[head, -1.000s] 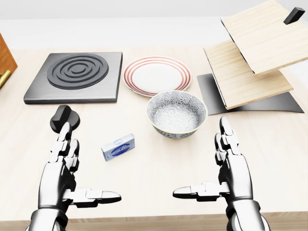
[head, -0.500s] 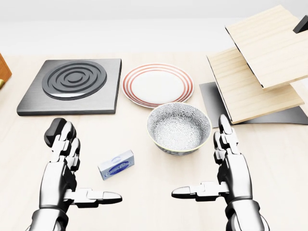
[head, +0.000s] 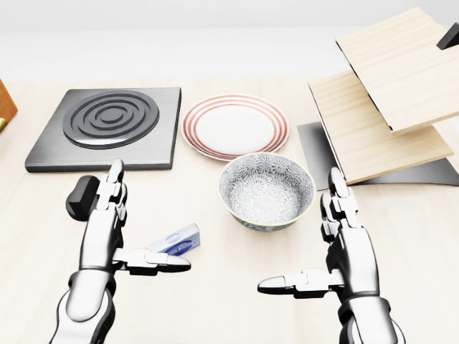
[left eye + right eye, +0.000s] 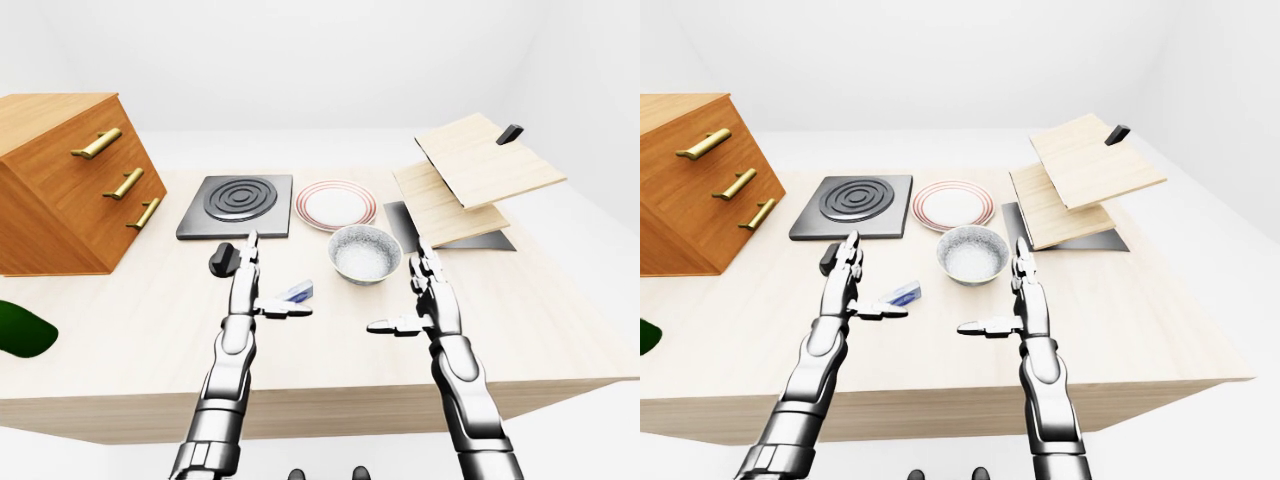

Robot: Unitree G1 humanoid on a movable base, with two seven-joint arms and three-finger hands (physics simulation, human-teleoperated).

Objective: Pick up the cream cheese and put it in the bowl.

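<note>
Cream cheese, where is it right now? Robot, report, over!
Both hands open, left hand closest. Cream cheese flat on the table, not grasped, left thumb overlapping it. Bowl empty, just right of it. Nothing between them.

Head view: left hand thumb covers the 7 o'clock end of the cream cheese; label too small to read. Fingers hide part of the black knob. Drawer unit cut by left edge, only a corner shows. Wood boards cut off at right edge, so is the dark clip. Left-eye view: green object cut by left edge, can't identify.
</note>
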